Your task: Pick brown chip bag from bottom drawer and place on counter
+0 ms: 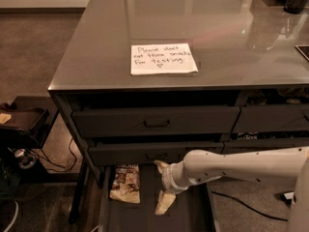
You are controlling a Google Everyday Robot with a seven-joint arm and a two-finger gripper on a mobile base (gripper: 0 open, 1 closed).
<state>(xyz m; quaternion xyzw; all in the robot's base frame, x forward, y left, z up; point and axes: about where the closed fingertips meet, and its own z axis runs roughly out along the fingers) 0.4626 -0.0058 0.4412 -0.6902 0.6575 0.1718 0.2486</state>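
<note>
One crinkly brown chip bag (125,182) on flat metal bottom drawer (189,217); pale end effector (159,187) beside, seemingly spread.

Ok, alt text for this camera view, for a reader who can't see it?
A robot's white arm reaches into the open dark grey bottom drawer, its open two-finger gripper beside a small crinkly brown chip bag lying on the drawer floor. Above, a white handwritten note sits on the glossy dark grey counter.
</note>
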